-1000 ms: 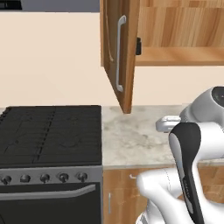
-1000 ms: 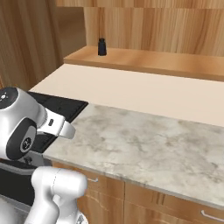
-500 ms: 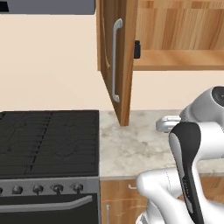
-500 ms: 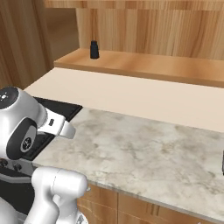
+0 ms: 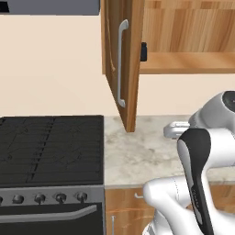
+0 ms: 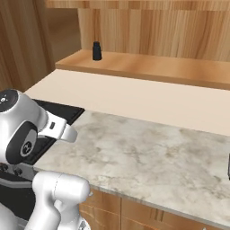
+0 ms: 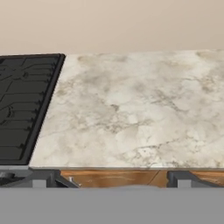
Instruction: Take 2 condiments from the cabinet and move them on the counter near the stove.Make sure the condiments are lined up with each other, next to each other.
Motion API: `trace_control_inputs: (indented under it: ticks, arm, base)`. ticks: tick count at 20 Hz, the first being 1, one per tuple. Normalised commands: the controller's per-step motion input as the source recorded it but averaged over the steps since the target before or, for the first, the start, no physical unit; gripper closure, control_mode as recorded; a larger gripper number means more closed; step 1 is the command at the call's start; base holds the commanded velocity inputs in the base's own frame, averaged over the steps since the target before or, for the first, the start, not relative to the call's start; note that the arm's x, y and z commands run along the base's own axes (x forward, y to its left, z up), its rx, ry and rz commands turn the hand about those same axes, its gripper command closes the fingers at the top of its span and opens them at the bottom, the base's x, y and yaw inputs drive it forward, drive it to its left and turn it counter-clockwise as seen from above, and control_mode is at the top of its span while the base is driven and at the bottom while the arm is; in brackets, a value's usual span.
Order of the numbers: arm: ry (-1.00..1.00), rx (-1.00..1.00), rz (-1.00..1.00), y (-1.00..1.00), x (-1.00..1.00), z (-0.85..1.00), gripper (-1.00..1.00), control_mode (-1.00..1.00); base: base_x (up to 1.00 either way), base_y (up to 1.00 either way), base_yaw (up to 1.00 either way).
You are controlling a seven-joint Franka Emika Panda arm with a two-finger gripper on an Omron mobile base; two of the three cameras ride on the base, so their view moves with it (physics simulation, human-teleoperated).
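A small black condiment shaker (image 6: 96, 50) stands upright near the left end of the wooden shelf of the open cabinet (image 6: 152, 68), and it peeks out just behind the door edge (image 5: 143, 51). The cabinet door (image 5: 120, 64) hangs open, showing its long silver handle. My gripper (image 7: 113, 180) is open and holds nothing. It hovers low in front of the marbled counter (image 7: 131, 113), with its dark fingertips (image 7: 40, 178) spread wide. The black stove (image 5: 50, 147) lies left of the counter (image 5: 147, 147). The shaker is well above and beyond my gripper.
The open door juts out over the counter's left end beside the stove. A grey range hood (image 5: 50, 5) hangs above the stove. A dark object (image 6: 228, 166) shows at the counter's far right edge. Wooden drawers (image 6: 134, 211) sit below the counter.
Both base views have shifted slightly, so the base has moved a little. The arm keeps the same pose, the gripper stays open, and the shaker remains on the shelf.
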Motion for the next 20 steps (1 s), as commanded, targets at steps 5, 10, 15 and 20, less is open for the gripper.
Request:
trace_control_inputs:
  ticks: [5, 10, 15, 20]
  arm:
    - [-0.26, -0.01, 0.04, 0.0, -0.09, 0.3, -1.0, -1.0]
    - [-0.23, -0.01, 0.08, -0.03, 0.14, 0.52, -1.0, -1.0]
    - [-0.16, -0.03, 0.02, -0.11, 0.25, 0.61, -1.0, -1.0]
    - [-0.04, -0.03, 0.0, -0.06, 0.45, 0.54, -1.0, -1.0]
  base:
    - [0.0, 0.0, 0.0]
    - [0.0, 0.0, 0.0]
    - [0.0, 0.0, 0.0]
    - [0.0, 0.0, 0.0]
